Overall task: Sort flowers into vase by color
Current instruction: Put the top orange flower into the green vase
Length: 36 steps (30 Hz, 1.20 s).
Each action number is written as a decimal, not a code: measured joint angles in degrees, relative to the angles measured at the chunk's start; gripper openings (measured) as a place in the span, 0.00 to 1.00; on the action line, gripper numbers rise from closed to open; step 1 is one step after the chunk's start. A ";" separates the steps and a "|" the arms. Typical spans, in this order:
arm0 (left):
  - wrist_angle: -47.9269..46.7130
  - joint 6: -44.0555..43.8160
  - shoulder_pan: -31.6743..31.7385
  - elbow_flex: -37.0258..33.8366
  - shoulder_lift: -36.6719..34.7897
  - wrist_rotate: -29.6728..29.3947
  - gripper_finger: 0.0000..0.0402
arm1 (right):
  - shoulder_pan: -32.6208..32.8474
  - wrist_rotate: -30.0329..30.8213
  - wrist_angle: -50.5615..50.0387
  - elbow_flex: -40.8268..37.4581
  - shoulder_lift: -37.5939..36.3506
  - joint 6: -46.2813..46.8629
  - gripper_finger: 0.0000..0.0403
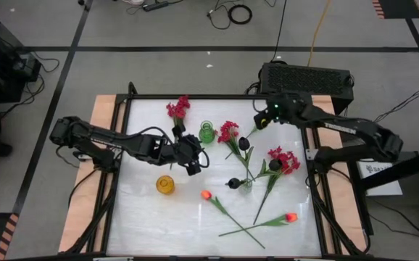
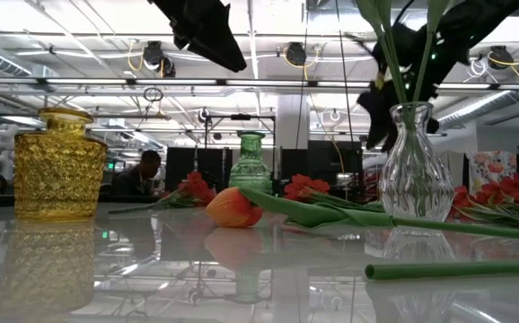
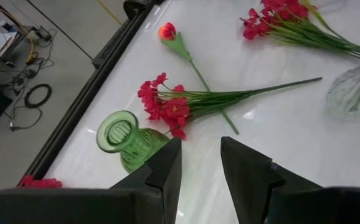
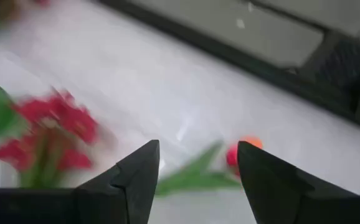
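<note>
Vase, clear [image 1: 247, 184]: holds black blooms [image 1: 243, 144].
Loose: crimson sprays [image 1: 228, 132], orange tulips [image 1: 206, 195], forward of left gripper [image 1: 193, 161].
Left gripper: parted, empty.
Right gripper [image 1: 260, 120]: parted, empty.

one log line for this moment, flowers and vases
left gripper: open, empty, near green vase | right gripper: open, empty, at table's back | clear vase: black flowers | orange tulips: on table
</note>
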 joint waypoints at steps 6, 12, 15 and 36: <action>0.02 -0.05 -1.29 0.00 0.00 0.00 0.30 | 0.18 -6.03 -0.34 0.00 4.82 3.18 0.52; 0.23 -0.12 -1.84 0.01 0.00 0.02 0.30 | 0.18 -7.18 5.11 0.05 6.93 10.88 0.52; 0.22 -0.22 -1.81 0.01 0.00 0.02 0.30 | 0.30 -4.12 3.53 0.04 7.50 17.38 0.52; 0.22 -1.46 -2.06 0.02 0.00 0.07 0.30 | 19.03 21.89 5.18 0.00 21.04 58.87 0.52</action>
